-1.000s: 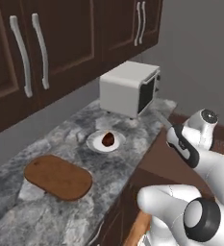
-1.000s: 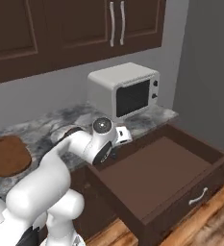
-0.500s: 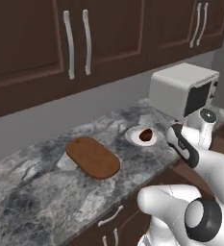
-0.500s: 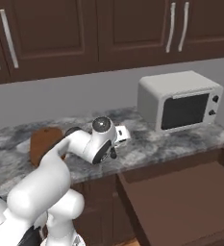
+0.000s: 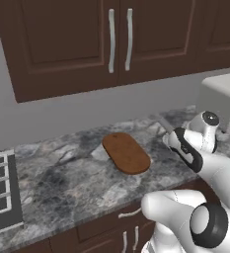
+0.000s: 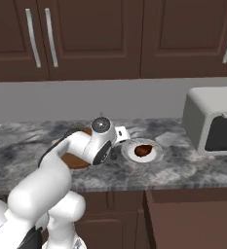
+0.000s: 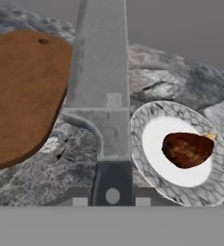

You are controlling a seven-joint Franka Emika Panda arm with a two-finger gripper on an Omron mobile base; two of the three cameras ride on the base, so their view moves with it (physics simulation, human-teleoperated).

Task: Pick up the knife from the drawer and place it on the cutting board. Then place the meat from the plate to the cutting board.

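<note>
Here the tool (image 7: 111,194) is clamped on the knife (image 7: 101,81), poised between board (image 7: 22,96) and plate (image 7: 154,192) — release it carelessly and the blade could hit the meat (image 7: 187,150).

Grey-bladed knife (image 7: 101,91) (held aloft) between cutting board (image 7: 22,96) and meat (image 7: 186,150).

The cutting board (image 7: 22,96) lay left of the plate (image 7: 152,180) (meat (image 7: 186,150) on it); the knife (image 7: 101,91) hung between them.

Arm (image 6: 61,170): glossy white rounded shells, dark grey joint discs, black seam bands btwn segments.
</note>
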